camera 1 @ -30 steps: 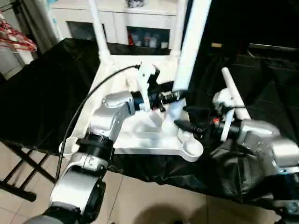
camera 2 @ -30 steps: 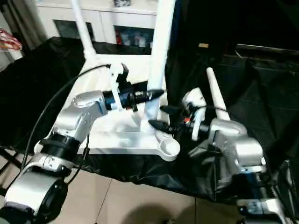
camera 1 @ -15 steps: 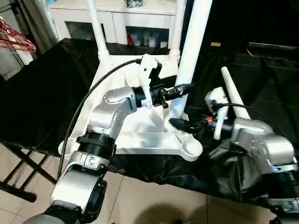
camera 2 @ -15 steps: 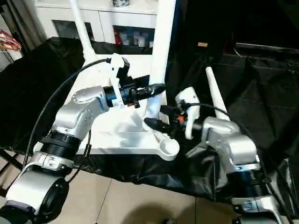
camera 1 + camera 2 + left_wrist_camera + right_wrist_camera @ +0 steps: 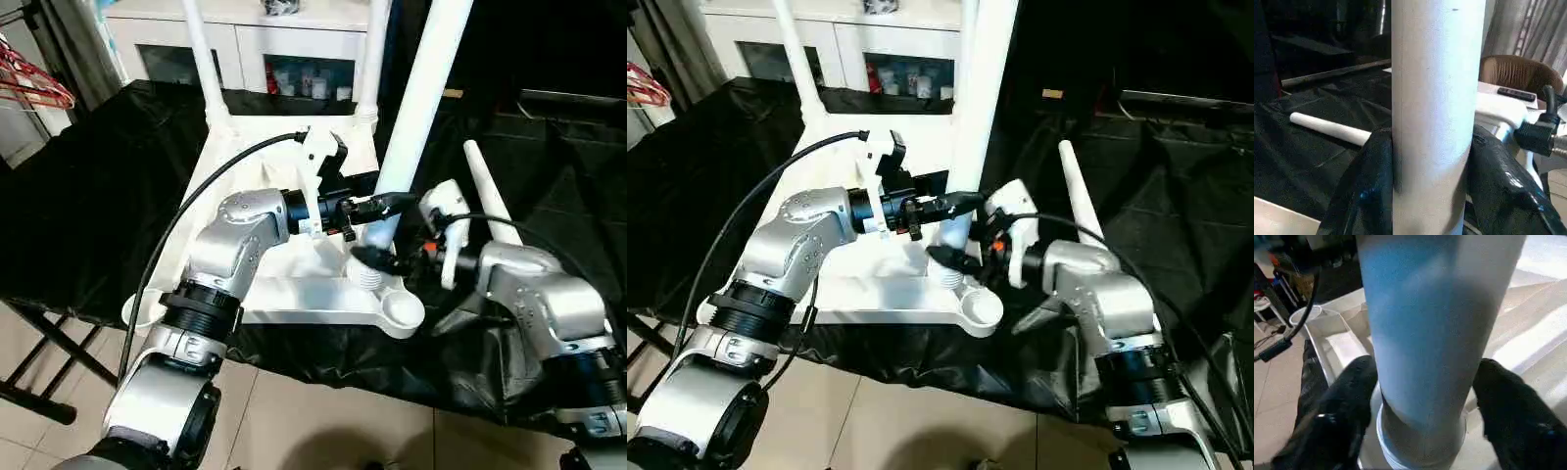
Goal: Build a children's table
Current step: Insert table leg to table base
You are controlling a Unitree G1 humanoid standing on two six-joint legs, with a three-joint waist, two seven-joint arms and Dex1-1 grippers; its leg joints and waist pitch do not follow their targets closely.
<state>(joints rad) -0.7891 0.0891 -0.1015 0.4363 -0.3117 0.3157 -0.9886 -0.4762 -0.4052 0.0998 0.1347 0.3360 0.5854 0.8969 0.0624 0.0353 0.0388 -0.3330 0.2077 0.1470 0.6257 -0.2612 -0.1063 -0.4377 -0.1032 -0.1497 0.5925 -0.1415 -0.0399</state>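
You have the white plastic children's table top [image 5: 294, 289] lying upside down, ribbed underside up, on the black cloth-covered work surface [image 5: 88, 196]. Two white tapered tube legs [image 5: 201, 59] already stand in the far corner sockets. A third long white tube leg [image 5: 421, 108] is held upright and a little tilted over the inner part of the top, its threaded end [image 5: 369, 277] just beside the empty round corner socket [image 5: 402, 311] at the near right. A fourth white tube leg [image 5: 488, 201] lies loose on the cloth, near your right arm. Your left gripper [image 5: 1432, 196] is clamped on the held leg, one black finger on each side of the tube. Your right gripper [image 5: 1425, 416] has its black fingers on both sides of the same leg near its lower end; I cannot tell if they press the tube or stand a little apart from it. The danger I see: the thread is not over the socket, so if you push down now the leg may slip on the ribs or tilt more. If one grip loosens, the long leg can fall toward the loose one. I can read no brand, label or writing anywhere.
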